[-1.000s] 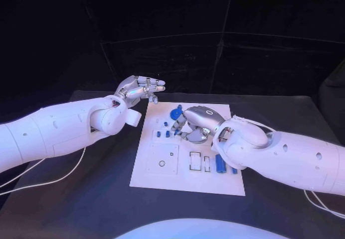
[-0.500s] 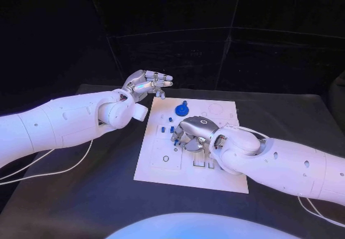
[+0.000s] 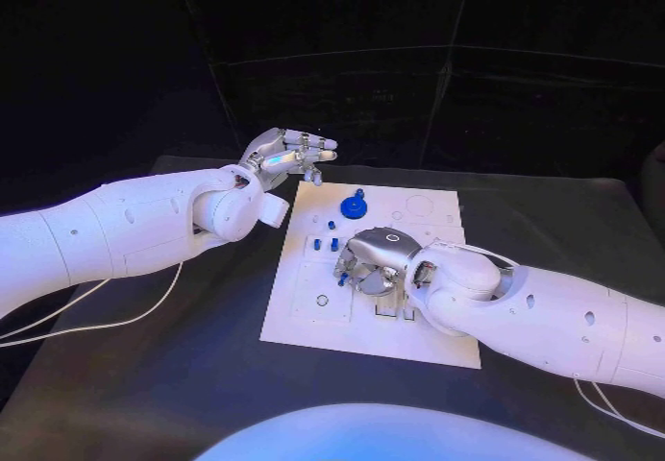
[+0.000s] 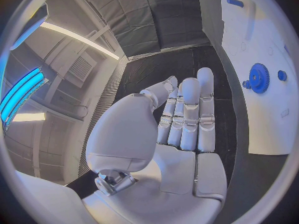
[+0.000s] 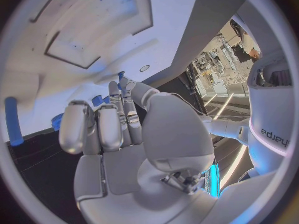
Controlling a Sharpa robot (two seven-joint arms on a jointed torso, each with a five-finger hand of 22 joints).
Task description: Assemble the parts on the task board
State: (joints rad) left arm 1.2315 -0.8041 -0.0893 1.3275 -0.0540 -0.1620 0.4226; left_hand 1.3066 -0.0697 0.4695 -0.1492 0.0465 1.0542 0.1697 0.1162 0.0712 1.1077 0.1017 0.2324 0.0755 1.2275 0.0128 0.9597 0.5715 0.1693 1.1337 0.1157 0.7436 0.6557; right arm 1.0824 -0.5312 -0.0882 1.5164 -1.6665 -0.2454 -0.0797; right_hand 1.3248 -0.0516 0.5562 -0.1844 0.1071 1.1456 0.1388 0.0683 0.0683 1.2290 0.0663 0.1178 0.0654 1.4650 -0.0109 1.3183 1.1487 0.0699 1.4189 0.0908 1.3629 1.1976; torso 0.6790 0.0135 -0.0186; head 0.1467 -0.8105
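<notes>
The white task board (image 3: 316, 331) lies mid-table. A blue gear (image 3: 354, 206) stands near its far edge, and the left wrist view shows the gear (image 4: 258, 78) too. Small blue pegs (image 3: 317, 245) stand left of centre. My right hand (image 3: 374, 257) hovers low over the board's middle with its fingers curled down, and a small blue part (image 3: 341, 279) sits pinched at its fingertips (image 5: 120, 75). My left hand (image 3: 288, 154) is raised beyond the board's far left corner. Its fingers (image 4: 187, 114) are stretched out and hold nothing.
A square recess (image 3: 322, 300) and narrow slots are cut into the board's near half. A blue bar (image 5: 11, 120) lies on the board (image 5: 156, 40) beside my right hand. A white cable (image 3: 84, 327) trails over the black table at the left.
My right hand has moved from the cluster of small parts toward the board's near half, a small blue part at its fingertips. The left hand stays raised. The camera has shifted.
</notes>
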